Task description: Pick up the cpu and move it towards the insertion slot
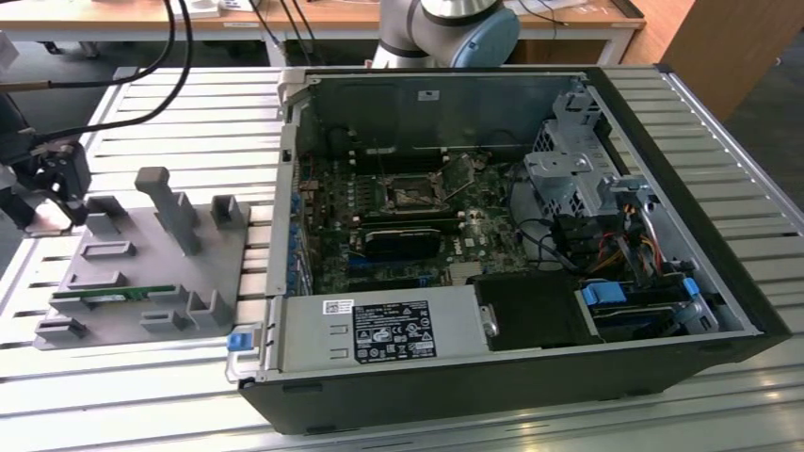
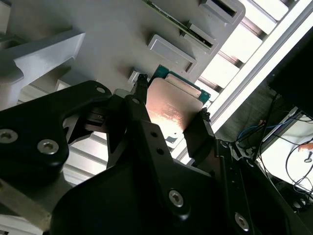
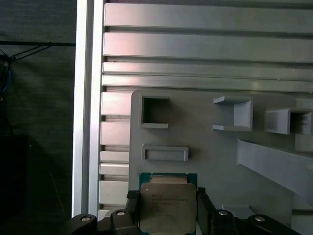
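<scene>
The cpu [image 3: 167,205] is a flat square chip with a shiny metal top and a green rim. In both wrist views it sits between my gripper's two black fingers [image 3: 132,208]. My gripper [image 3: 167,196] is shut on the cpu [image 2: 173,110], with one finger [image 2: 200,129] pressed on each side edge, just over the grey fixture plate [image 3: 205,147]. In the exterior view my gripper [image 1: 53,193] is at the far left, over that plate's left edge. The insertion slot [image 1: 411,193] lies inside the open computer case, far off toward the exterior view's right.
The grey fixture plate [image 1: 138,273] carries upright posts, small pockets and a green memory stick [image 1: 107,298]. The open black computer case [image 1: 703,245] has tall walls, a power supply [image 1: 377,334] and cables. The slatted aluminium table [image 1: 188,94] ends at an edge close to my gripper.
</scene>
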`<state>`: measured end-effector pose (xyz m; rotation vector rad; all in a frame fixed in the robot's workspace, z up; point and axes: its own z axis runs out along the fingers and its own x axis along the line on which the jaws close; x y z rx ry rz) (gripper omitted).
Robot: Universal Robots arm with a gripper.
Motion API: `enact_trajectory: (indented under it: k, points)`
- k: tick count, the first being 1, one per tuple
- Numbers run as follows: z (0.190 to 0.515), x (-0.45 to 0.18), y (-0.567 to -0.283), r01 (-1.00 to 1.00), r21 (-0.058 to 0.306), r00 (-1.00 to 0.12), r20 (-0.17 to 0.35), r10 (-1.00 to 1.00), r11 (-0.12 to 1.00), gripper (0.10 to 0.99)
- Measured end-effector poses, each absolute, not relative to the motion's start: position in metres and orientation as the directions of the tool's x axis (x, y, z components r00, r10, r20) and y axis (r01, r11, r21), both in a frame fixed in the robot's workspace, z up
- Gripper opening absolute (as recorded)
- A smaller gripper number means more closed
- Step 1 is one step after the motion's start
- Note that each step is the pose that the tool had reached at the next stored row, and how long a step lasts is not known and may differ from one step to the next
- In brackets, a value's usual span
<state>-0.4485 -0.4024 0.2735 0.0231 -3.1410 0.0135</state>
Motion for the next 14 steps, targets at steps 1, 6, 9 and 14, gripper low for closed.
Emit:
enact_trajectory:
  k: [1, 6, 9, 14]
  points:
    - [0.2741, -0.4485, -0.4024, -0.015, -0.009, -1.0, 0.001, -0.015, 1.0, 0.545]
    - [0.2771, -0.4485, -0.4024, -0.015, -0.009, -1.0, 0.0, -0.015, 1.0, 0.545]
    - [0.2789, -0.4485, -0.4024, -0.014, -0.009, -1.0, 0.0, -0.014, 1.0, 0.545]
    - [0.2835, -0.4485, -0.4024, -0.014, -0.009, -1.0, 0.0, -0.014, 1.0, 0.545]
